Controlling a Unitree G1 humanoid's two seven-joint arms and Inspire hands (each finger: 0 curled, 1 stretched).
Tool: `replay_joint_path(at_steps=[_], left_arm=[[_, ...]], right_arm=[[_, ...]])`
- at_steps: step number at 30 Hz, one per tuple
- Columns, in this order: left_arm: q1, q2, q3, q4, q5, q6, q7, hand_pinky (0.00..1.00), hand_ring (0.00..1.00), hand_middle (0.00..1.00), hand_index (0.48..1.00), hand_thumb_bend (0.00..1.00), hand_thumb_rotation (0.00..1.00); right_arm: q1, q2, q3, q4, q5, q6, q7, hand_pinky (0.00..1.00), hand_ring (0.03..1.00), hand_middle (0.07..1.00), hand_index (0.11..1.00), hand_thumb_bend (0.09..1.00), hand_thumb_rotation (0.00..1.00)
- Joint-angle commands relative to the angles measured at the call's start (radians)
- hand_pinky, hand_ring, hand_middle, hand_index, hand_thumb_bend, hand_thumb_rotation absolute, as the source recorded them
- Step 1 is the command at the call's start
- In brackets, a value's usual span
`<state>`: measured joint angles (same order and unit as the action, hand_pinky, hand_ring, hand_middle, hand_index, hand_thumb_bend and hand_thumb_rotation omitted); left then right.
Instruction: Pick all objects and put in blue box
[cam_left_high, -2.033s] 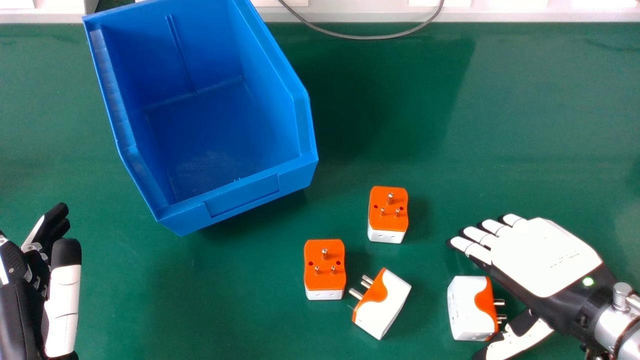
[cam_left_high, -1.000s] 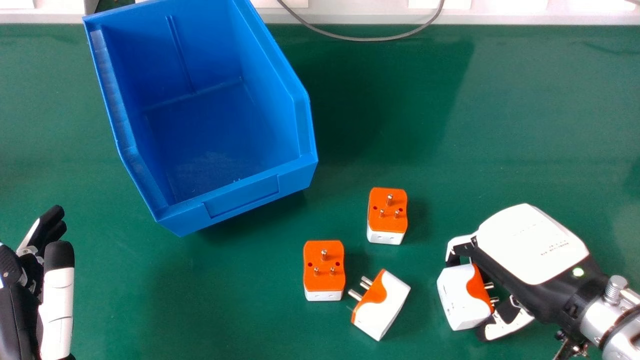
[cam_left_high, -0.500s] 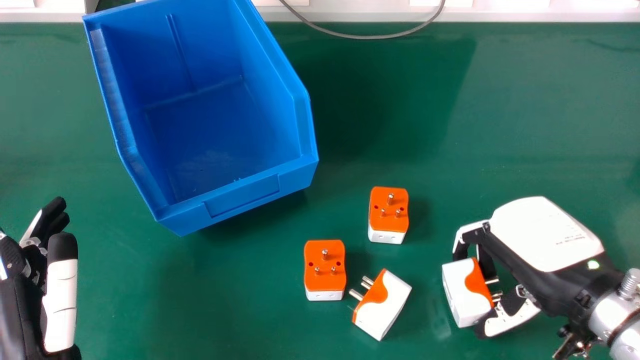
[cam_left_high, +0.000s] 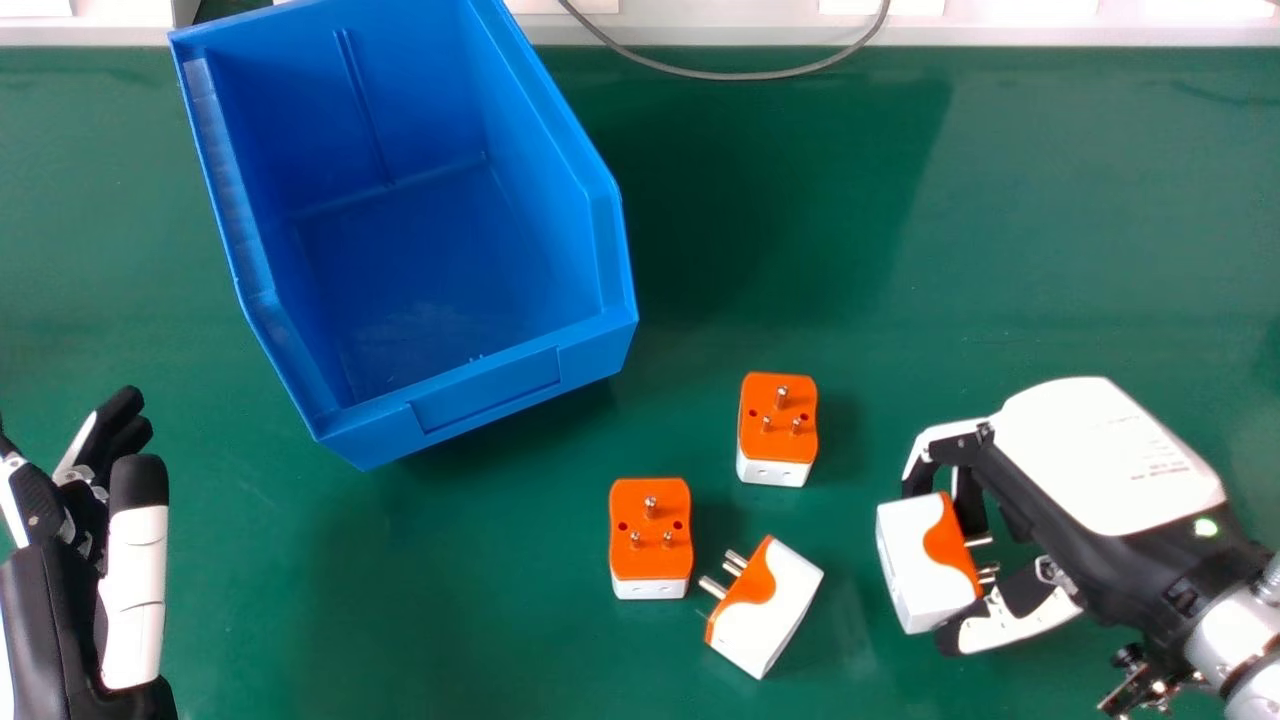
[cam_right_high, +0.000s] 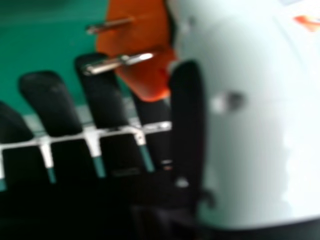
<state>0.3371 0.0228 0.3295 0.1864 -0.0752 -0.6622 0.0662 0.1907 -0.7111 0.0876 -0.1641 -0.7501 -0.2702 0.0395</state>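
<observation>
Green desk (cam_left_high: 420, 620) underneath it all, and there's the blue box (cam_left_high: 485, 385) at far left! Three orange-and-white adapters (cam_left_high: 650, 530) sit near the middle, one tipped on its side. Over at near right, the right hand (cam_left_high: 1100, 460) has its fingers clamped on a fourth adapter (cam_left_high: 920, 570), pins facing the palm. Near left, the left hand (cam_left_high: 135, 600), fingers straight.

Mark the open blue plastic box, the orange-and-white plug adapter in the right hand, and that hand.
Blue plastic box (cam_left_high: 485, 392): head view, front wall.
Held orange-and-white plug adapter (cam_left_high: 918, 570): head view, white side.
Right hand (cam_left_high: 1100, 460): head view, white back panel.
</observation>
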Motion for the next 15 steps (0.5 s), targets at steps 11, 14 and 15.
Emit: replay_joint_path(at_steps=[11, 14, 15], left_arm=[[0.012, -0.015, -0.014, -0.096, 0.050, 0.079, 0.043, 0.89, 0.88, 0.86, 0.878, 0.96, 0.85], [0.009, -0.019, -0.018, -0.097, 0.051, 0.083, 0.051, 0.88, 0.87, 0.86, 0.873, 0.97, 0.84], [0.009, -0.021, -0.020, -0.099, 0.052, 0.086, 0.054, 0.87, 0.87, 0.86, 0.873, 0.97, 0.84]], right_arm=[[-0.217, 0.143, 0.000, -0.182, 0.176, -0.036, 0.079, 0.06, 0.102, 0.164, 0.470, 0.488, 0.13], [-0.335, 0.218, 0.058, -0.102, 0.167, -0.088, 0.042, 0.04, 0.074, 0.131, 0.470, 0.487, 0.14], [-0.371, 0.245, 0.079, -0.072, 0.159, -0.107, 0.026, 0.03, 0.073, 0.130, 0.470, 0.487, 0.14]])
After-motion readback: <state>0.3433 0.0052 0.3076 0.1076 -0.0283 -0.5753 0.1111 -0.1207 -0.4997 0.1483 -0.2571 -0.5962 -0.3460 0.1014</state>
